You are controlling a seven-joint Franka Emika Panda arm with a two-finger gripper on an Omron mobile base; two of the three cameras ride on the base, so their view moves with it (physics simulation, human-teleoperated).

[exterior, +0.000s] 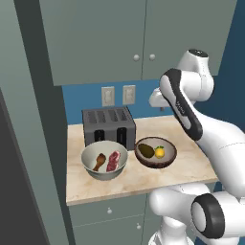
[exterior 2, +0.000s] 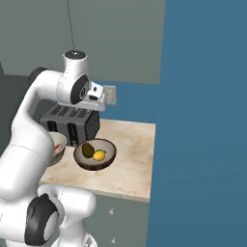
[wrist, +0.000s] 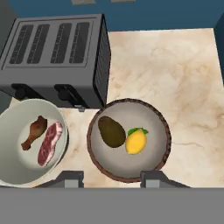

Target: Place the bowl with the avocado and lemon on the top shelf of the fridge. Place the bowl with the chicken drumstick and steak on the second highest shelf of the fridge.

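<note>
Beige marbled counter (wrist: 175, 65) below the gripper (wrist: 111, 178); on it a dark bowl (wrist: 164, 146) directly beneath the fingertips, a pale bowl (wrist: 11, 131) alongside, a grey toaster (wrist: 57, 57) beyond both.

So that's two bowls (wrist: 129, 140) (wrist: 26, 140), one avocado (wrist: 111, 131), one lemon (wrist: 136, 141), one drumstick (wrist: 34, 131), one steak (wrist: 49, 143) and one toaster (wrist: 57, 57).

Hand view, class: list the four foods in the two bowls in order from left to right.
Drumstick → steak → avocado → lemon.
</note>
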